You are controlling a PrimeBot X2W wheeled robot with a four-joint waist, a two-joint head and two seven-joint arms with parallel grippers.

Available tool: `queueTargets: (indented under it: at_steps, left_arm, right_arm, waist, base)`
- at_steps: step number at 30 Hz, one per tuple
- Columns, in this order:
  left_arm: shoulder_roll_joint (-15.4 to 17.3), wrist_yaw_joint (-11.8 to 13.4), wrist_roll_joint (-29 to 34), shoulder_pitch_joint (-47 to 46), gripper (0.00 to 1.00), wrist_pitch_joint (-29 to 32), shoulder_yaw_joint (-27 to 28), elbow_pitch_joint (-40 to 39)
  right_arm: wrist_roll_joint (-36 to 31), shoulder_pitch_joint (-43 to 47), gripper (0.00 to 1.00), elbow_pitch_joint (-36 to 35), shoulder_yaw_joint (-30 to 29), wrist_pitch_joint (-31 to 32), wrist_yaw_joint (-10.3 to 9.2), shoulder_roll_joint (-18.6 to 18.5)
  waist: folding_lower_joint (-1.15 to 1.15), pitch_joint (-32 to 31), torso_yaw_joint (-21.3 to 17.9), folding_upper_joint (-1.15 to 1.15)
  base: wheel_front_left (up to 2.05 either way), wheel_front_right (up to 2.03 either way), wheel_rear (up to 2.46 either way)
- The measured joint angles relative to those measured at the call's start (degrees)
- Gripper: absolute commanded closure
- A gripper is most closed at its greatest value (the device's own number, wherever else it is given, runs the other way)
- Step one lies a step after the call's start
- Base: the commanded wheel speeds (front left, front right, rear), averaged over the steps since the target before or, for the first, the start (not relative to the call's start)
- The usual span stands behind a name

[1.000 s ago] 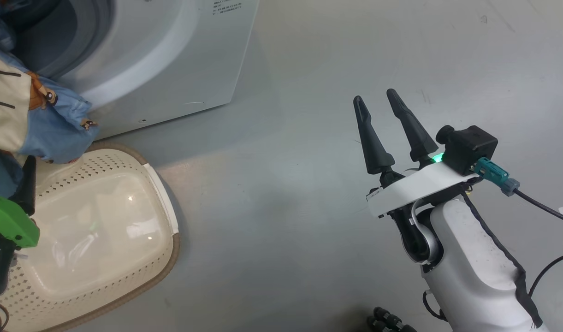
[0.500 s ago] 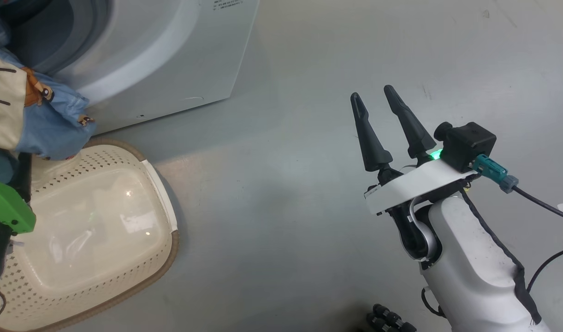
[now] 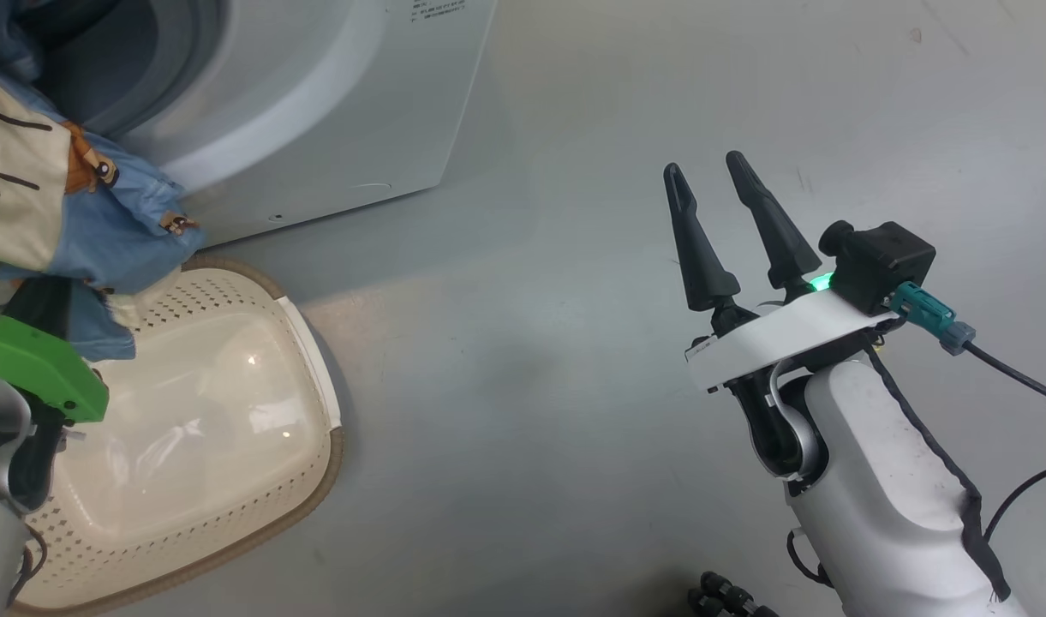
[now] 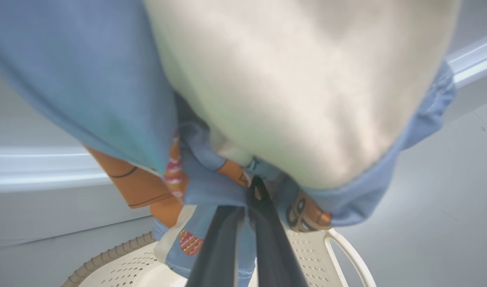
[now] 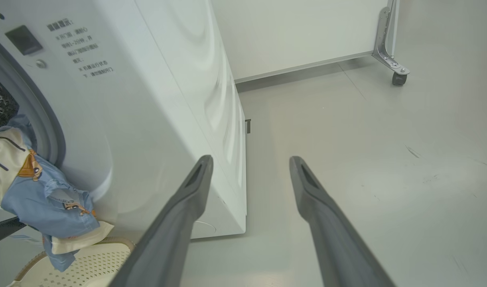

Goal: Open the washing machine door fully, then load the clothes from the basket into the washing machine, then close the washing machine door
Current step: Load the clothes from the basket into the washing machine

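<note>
The loading step is judged to be in hand: the clothes (image 3: 77, 214), hung between the washing machine's (image 3: 317, 111) open mouth and the basket (image 3: 308, 360) at the near left, are pinched in the left gripper's (image 4: 245, 203) closed jaws and should next be lifted inside, while the right gripper's (image 3: 702, 165) jaws are spread wide, empty.

Washing machine (image 3: 317, 111) ahead on my left, its mouth facing me. The basket (image 3: 321, 403) sits on the floor (image 3: 531, 343) right in front of it, low on my left. Clothes (image 3: 103, 231) hang at the machine's mouth, over the basket's far end. My left gripper (image 4: 251, 195) is under them, a fold pinched between its 2 fingers. My right gripper (image 3: 704, 163) hangs well off to the right, over the floor, past the machine's corner. A wheeled frame (image 5: 389, 52) stands far behind, right of the machine.
</note>
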Motion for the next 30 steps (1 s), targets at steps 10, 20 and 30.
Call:
queueTargets:
  at_steps: [10, 20, 30]
  left_arm:
    - [0.2, 0.0, -1.5, -0.2, 1.00, -7.1, -1.5, -6.0]
    - [1.6, 0.0, -3.8, -4.0, 1.00, -9.4, 0.2, -10.7]
    - [5.5, 0.0, -3.6, -12.3, 1.00, -4.0, 2.3, -6.0]
  right_arm:
    - [0.0, 0.0, 0.00, 0.2, -0.1, 0.0, 0.00, 0.0]
    - [0.0, 0.1, 0.00, 0.7, 0.3, 0.0, 0.00, 0.0]
    - [0.3, 0.2, 0.00, 0.7, 2.7, 0.0, 0.00, 0.1]
  waist:
    - [0.00, -1.2, 1.6, 0.00]
    - [0.00, -2.3, 2.2, 0.00]
    - [0.00, -2.1, 0.0, 0.00]
  base:
    - [0.00, 0.00, 0.00]
    - [0.00, 0.00, 0.00]
    - [0.00, 0.00, 0.00]
